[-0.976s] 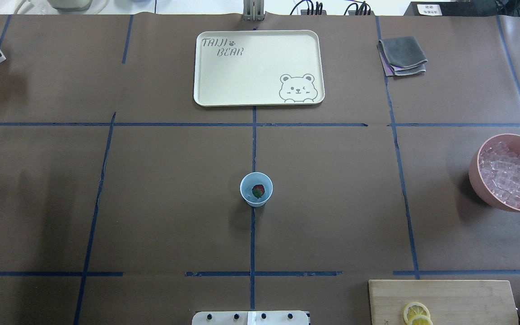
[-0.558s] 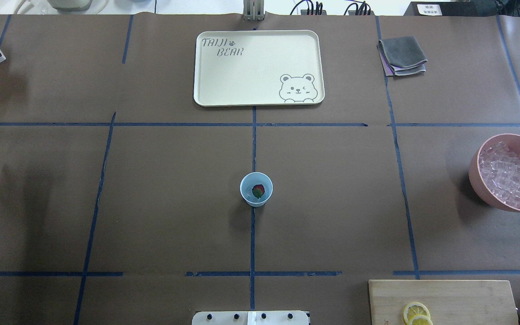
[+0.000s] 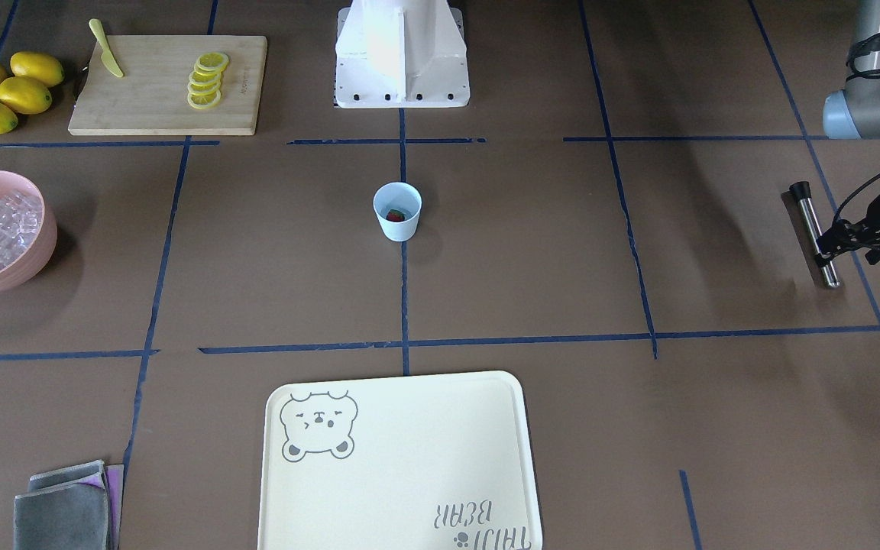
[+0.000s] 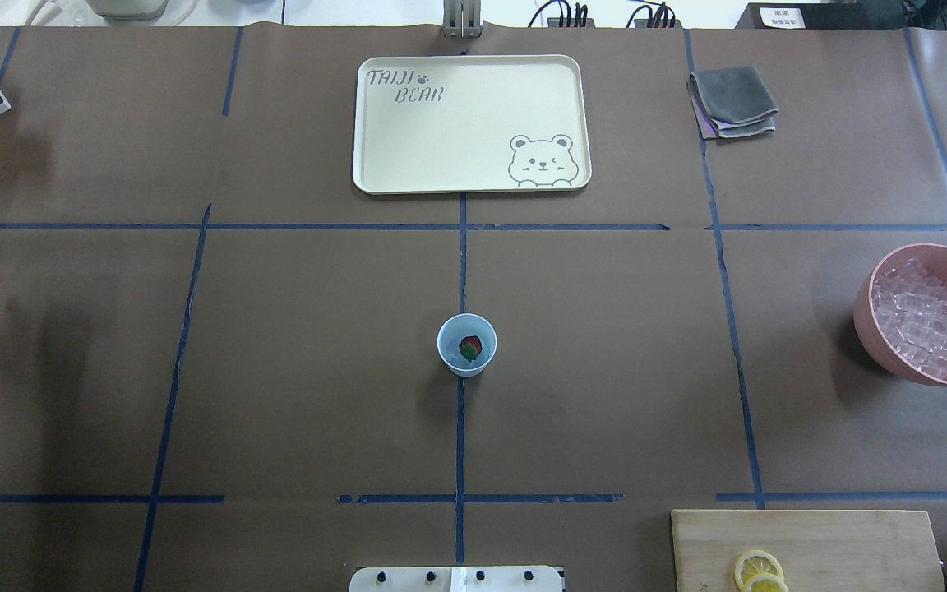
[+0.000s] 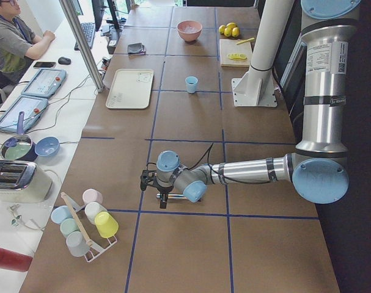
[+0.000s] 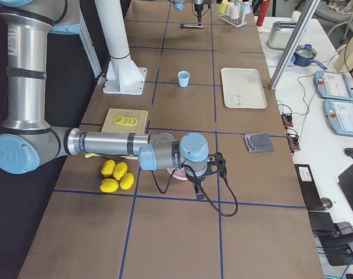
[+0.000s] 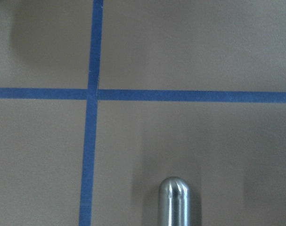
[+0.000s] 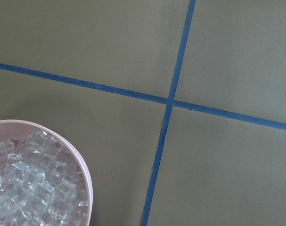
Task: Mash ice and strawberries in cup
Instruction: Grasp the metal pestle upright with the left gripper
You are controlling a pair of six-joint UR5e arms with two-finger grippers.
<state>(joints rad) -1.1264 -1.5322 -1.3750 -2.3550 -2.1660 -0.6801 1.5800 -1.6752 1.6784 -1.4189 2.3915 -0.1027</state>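
Glassy ice (image 4: pixel 926 316) is heaped in a round bowl (image 4: pixel 870 333), a strawberry (image 4: pixel 469 348) in the tapered plastic cup (image 4: pixel 466 367). The grip of the left hand (image 3: pixel 824 248) and right hand (image 6: pixel 198 189) is open and empty.

ice (image 8: pixel 25 188), pink bowl (image 8: pixel 87 197) corner-cropped, metal rod (image 7: pixel 174 202) cropped below

pale blue cup (image 6: pixel 183 78) upright mid-table (cream tray (image 6: pixel 242 88) nearby)

cup (image 3: pixel 397 229) 1 | strawberry (image 4: pixel 469 349) 1 | lemons (image 3: pixel 24 93) 4 | slices (image 3: pixel 207 80) maybe 5
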